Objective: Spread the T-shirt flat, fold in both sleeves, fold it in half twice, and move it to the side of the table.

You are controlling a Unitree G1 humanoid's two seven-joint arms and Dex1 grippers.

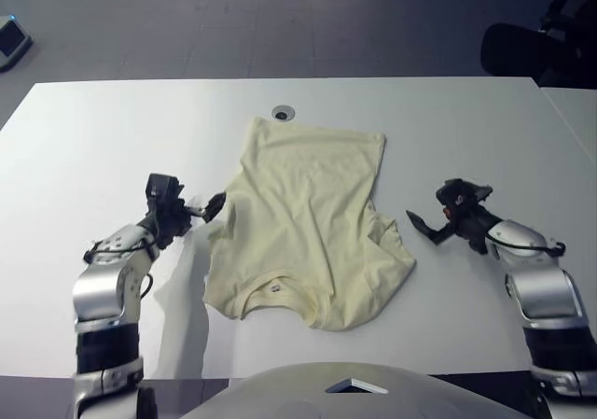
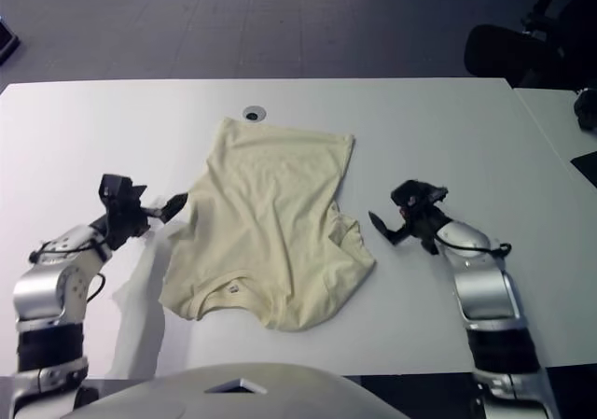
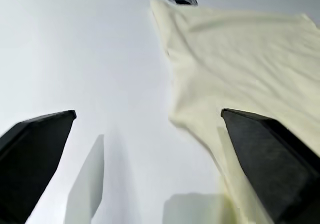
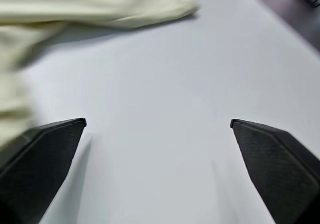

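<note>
T-shirt (image 1: 303,223), one pale yellow piece, lies on the middle of the white table (image 1: 93,139), collar toward me and hem at the far end, touching the one round grommet (image 1: 283,113). My head views take in the whole garment, with its right sleeve side bunched and wrinkled. My wrist views give the close detail. In the left one, my left gripper (image 3: 148,113) is spread wide and holds nothing; the shirt's left edge runs in between its two fingers, and one finger sits over the cloth. In the right one, my right gripper (image 4: 158,120) is likewise wide apart and empty, with bare table between its fingers and cloth off to one side. Seen from the head, my two grippers flank the shirt: the left at its edge, the right just beside the bunched sleeve, apart from it
</note>
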